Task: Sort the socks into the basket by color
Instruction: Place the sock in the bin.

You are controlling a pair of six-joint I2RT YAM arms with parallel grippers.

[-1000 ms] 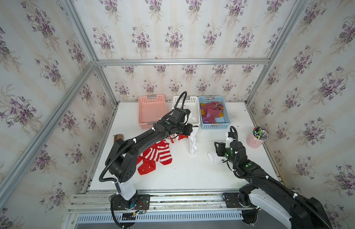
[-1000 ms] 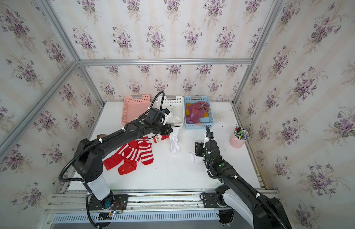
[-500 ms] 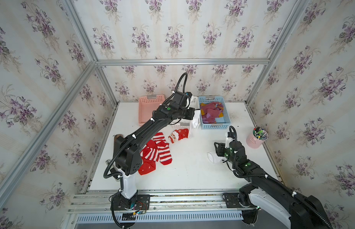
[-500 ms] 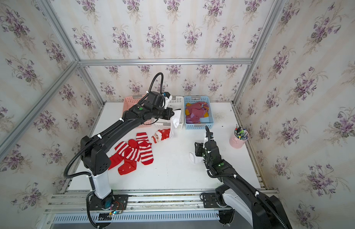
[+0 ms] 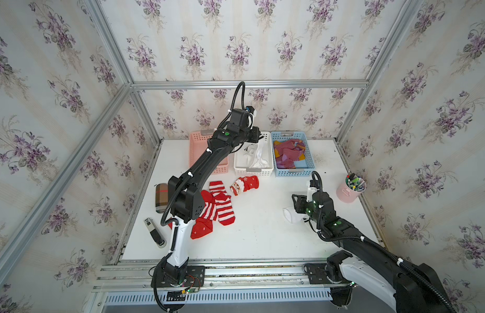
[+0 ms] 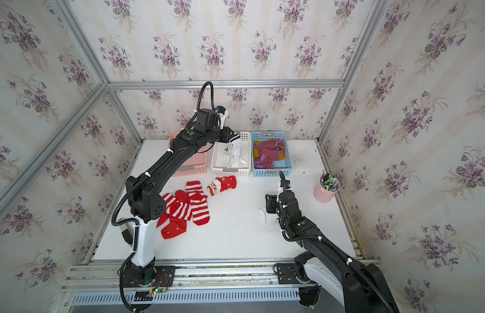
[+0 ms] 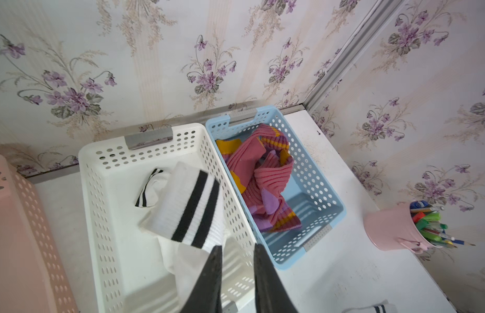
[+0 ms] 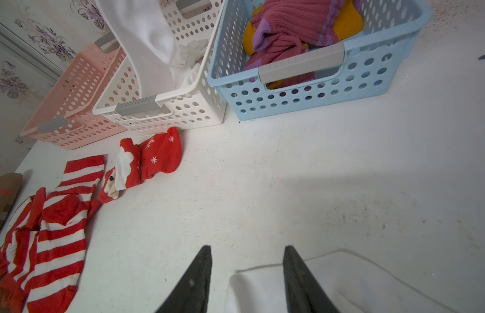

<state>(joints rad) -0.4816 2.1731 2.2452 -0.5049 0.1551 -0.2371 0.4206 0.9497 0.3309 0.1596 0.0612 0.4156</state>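
done: pink socks (image 5: 287, 153) are in the blue basket (image 5: 282, 172); a folded banded sock (image 7: 149, 187) lies in the white basket (image 7: 100, 216).
in hand: white banded sock (image 7: 190, 206) hangs over the white basket, partly inside it, just off the left gripper (image 7: 238, 248).
left jaws: narrow gap with nothing between them; the sock reads as let go.
right jaws: right gripper (image 8: 246, 248) is low over a loose white sock (image 8: 344, 281) on the surface (image 5: 263, 244). Jaws are moderately apart with the sock edge between them, not pinched.
left to do: the loose white sock, plus all the reds on the surface: striped pile (image 5: 222, 206), Santa sock (image 5: 245, 184), snowflake sock (image 5: 200, 231).
pink basket (image 5: 198, 151): looks empty where visible; likely meant for the reds.
progress: about halfway, by my guess.
left wrist best: the jaw gap, the black bands, the folded sock underneath.
right wrist only: the sock edge at the right jaws; in both top views the wrist hides it.
top views only: the whole red pile; the left arm covers part of the pink basket.
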